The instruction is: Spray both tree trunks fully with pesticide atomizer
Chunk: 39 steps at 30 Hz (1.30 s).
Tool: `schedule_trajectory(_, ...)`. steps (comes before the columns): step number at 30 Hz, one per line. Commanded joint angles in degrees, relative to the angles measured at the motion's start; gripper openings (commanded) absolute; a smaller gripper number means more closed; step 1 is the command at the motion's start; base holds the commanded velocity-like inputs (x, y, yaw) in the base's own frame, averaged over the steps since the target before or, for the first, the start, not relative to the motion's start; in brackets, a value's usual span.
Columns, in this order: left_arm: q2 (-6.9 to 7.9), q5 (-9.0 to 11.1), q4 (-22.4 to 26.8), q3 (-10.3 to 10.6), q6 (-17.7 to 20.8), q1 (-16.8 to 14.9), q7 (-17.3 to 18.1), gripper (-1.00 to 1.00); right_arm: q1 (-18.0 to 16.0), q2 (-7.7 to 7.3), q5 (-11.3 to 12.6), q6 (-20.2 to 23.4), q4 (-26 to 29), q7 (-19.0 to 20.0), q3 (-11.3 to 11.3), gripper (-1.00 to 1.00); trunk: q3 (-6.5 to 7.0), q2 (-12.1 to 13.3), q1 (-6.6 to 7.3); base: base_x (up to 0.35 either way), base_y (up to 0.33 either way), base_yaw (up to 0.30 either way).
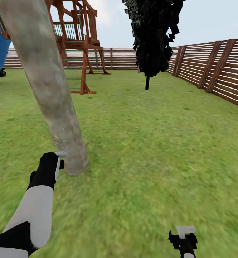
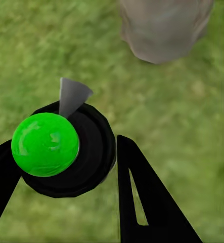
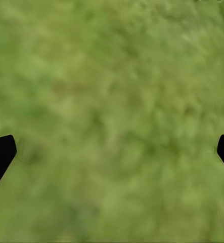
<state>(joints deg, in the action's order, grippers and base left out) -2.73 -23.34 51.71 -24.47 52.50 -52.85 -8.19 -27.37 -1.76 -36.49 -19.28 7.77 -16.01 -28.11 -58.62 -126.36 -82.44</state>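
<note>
Grass lawn (image 1: pixel 151 150) spreads around me, slatted wooden fence (image 1: pixel 219 68) along right edge. Tree trunk (image 1: pixel 47 82) rises just ahead on my left, base meeting grass. Wooden play tower (image 1: pixel 79 39) behind it. My left gripper (image 2: pixel 66 152) clamps pesticide atomizer (image 2: pixel 46 144), grey nozzle toward trunk base. My right gripper (image 3: pixel 112 147) spread wide over bare grass.

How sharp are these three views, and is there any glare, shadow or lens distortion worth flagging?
Head view: near grass smeared, the fence crisp; the tree trunk leans as if from wide-angle distortion; flat light, no cast shadows. Left wrist view: soft overall, a faint sheen on the atomizer's green ball, trunk base blurred. Right wrist view: grass a textureless blur between dark fingers.
</note>
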Motion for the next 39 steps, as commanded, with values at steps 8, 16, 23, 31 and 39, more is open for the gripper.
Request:
schedule_trajectory(8,-0.08,0.49,0.07,-0.06,0.14,0.03,-0.51,-1.00,-0.06,0.00,-0.60,-0.23,-0.11,-0.16,-0.45,1.00,-0.05,-0.02,0.00,0.126,-0.277,0.205)
schedule_trajectory(16,0.69,0.60,-0.71,-0.68,-0.63,0.84,-0.47,-1.00,-0.06,0.00,-0.60,-0.23,-0.12,-0.16,-0.45,1.00,-0.05,-0.02,0.00,0.128,-0.277,0.235)
schedule_trajectory(23,0.78,0.50,-0.81,-0.80,-1.60,2.97,-0.68,-1.00,-0.06,0.00,-0.60,-0.23,-0.12,-0.16,-0.45,1.00,-0.05,-0.02,0.00,0.121,-0.277,0.008)
schedule_trajectory(31,2.02,0.48,-0.81,-0.88,-4.00,5.07,-0.86,-1.00,-0.06,0.00,-0.60,-0.23,-0.12,-0.16,-0.45,1.00,-0.05,-0.02,0.00,0.089,-0.276,0.167)
schedule_trajectory(39,2.11,0.58,-0.82,-0.85,-4.16,5.77,-0.86,-1.00,-0.06,0.00,-0.60,-0.23,-0.12,-0.16,-0.45,1.00,-0.05,-0.02,0.00,0.175,-0.242,0.276)
